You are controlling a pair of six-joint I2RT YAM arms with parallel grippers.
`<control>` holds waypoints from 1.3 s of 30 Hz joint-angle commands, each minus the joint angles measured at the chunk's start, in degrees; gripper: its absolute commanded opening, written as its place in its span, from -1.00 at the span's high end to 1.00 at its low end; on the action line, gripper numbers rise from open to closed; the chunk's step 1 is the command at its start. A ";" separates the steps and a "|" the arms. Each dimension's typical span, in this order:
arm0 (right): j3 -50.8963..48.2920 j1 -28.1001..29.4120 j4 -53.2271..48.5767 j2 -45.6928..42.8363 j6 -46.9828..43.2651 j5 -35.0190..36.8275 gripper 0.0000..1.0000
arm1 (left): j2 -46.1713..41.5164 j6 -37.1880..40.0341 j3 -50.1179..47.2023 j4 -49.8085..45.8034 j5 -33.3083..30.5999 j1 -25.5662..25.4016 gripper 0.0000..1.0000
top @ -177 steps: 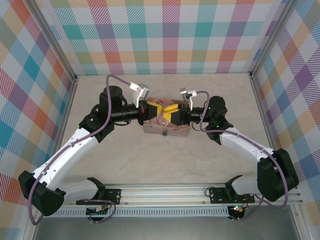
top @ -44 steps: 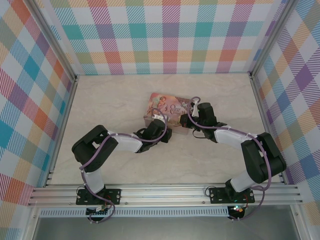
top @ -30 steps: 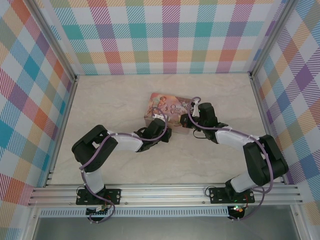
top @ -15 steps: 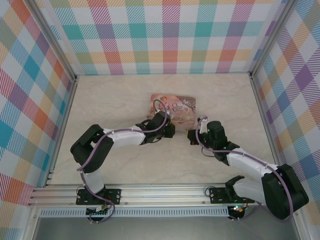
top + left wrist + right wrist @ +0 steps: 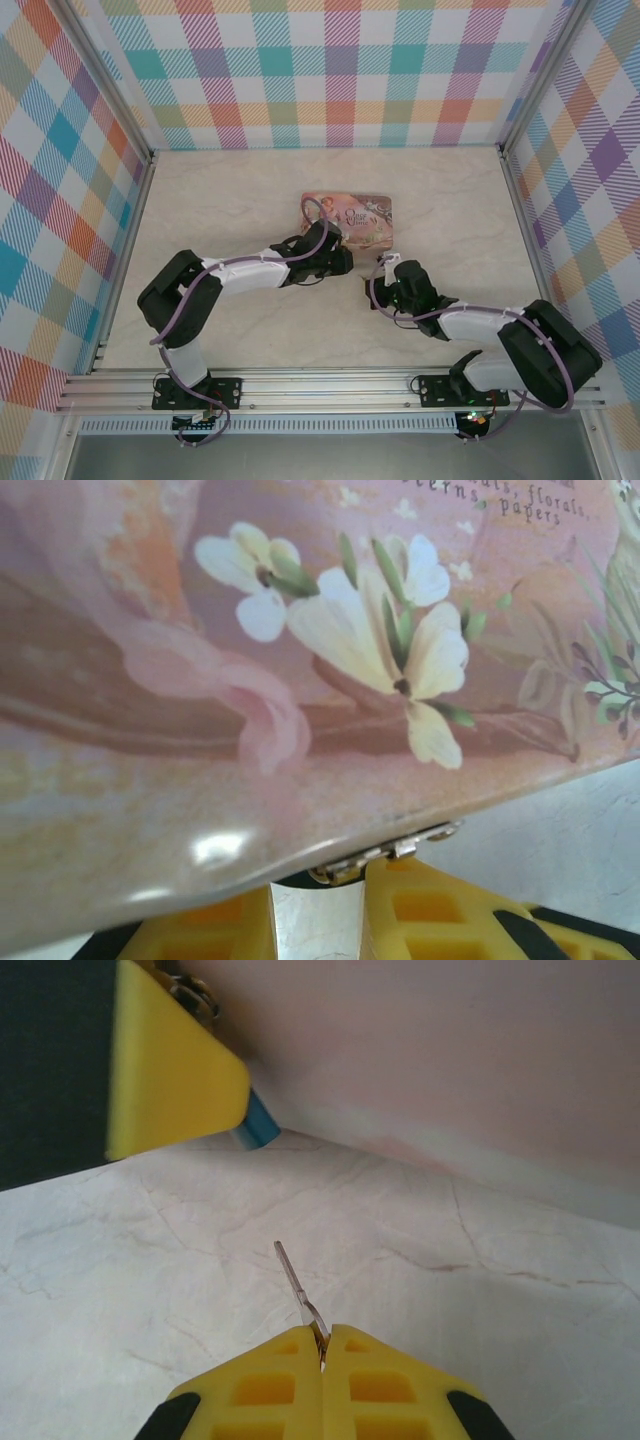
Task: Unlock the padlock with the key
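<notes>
Right hand: fingers pressed together on the key, gripped by its head, the thin blade sticking out ahead and leaning left over the desk
Left hand: fingers a narrow gap apart under the near edge of the pink tin, one on either side of a silvery metal piece; whether they are clamped on anything I cannot tell
Padlock: a sliver of teal-blue body pokes out from behind the left hand's yellow finger, at the foot of the tin wall; keyhole hidden
Gap: key tip and padlock apart, bare desk between them
Risk, aim: the blade sits skewed in the grip, so a straight push would likely meet the lock body or the yellow finger instead of the slot
Risk, slip: so thin a key, held by so little, could twist or drop if it jams
Risk, lock: if the left hand's hold is loose, the padlock may swing away on contact, or the tin may slide
Risk, sight: the yellow finger covers most of the lock, so which way the keyhole faces is a guess
</notes>
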 commanded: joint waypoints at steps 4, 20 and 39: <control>1.05 0.88 7.39 3.16 -3.34 1.53 0.98 | -4.52 -5.08 3.56 -0.21 2.31 0.06 0.74; -0.85 1.15 9.98 -1.20 -9.40 5.29 0.98 | -3.83 -12.27 5.73 -1.28 6.83 1.92 0.78; -2.31 1.15 14.76 -2.12 -12.51 6.12 0.97 | -3.61 -13.97 7.37 -3.07 6.49 2.29 0.81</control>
